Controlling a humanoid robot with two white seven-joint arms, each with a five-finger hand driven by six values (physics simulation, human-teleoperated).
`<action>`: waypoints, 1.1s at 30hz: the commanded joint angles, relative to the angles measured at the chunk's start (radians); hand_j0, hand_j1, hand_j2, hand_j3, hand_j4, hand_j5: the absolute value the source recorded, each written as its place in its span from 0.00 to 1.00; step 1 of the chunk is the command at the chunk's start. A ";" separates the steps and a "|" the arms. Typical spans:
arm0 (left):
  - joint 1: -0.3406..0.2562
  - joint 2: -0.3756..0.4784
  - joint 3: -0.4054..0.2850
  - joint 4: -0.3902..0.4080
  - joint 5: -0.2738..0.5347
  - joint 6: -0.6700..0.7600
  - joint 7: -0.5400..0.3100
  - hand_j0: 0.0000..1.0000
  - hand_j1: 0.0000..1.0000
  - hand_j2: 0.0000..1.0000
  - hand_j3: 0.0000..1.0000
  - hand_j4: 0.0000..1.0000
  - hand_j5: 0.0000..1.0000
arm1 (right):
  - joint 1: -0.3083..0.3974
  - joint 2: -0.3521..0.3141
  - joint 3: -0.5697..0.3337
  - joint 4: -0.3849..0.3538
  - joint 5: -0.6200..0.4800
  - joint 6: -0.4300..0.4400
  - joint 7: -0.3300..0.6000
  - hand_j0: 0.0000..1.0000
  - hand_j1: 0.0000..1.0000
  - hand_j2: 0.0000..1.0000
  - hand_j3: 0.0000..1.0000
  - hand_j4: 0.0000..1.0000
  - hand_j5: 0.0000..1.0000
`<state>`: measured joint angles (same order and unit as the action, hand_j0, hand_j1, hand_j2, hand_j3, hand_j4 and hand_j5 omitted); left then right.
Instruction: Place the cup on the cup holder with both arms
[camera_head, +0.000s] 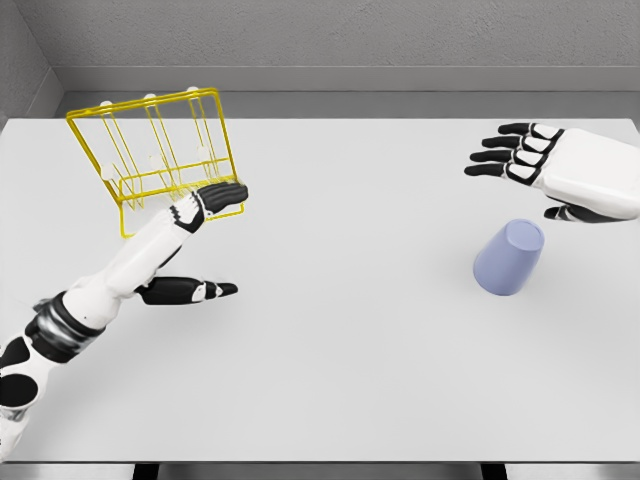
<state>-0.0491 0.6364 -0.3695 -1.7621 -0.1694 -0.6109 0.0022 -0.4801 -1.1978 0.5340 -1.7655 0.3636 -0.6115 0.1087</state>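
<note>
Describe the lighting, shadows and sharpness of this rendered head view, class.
Head view: soft, even light, with no glare on the white table; the blue cup casts only a faint shadow; the yellow wire cup holder and both the left hand and right hand look sharp, without blur.

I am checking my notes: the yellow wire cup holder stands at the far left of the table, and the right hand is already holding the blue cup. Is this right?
Not quite. The head view shows the right hand open above the blue cup, not holding it. The yellow wire cup holder is indeed at the far left.
</note>
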 joint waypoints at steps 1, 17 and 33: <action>0.000 0.000 -0.019 0.006 0.007 0.000 0.001 1.00 1.00 1.00 1.00 1.00 1.00 | 0.000 -0.005 0.003 0.000 -0.003 0.001 0.000 1.00 1.00 1.00 1.00 1.00 1.00; 0.035 -0.052 0.077 -0.011 0.028 0.000 0.005 1.00 1.00 1.00 1.00 1.00 1.00 | -0.199 0.110 0.112 0.072 -0.019 0.001 0.502 1.00 1.00 1.00 1.00 1.00 1.00; -0.017 0.062 -0.192 -0.037 0.430 0.000 -0.001 1.00 1.00 1.00 1.00 1.00 1.00 | -0.201 0.159 0.205 0.141 0.147 0.001 0.502 1.00 1.00 1.00 1.00 1.00 1.00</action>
<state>-0.0721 0.6956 -0.5267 -1.7985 0.2080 -0.6109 0.0007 -0.6811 -1.0429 0.7292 -1.6304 0.5074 -0.6132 0.6111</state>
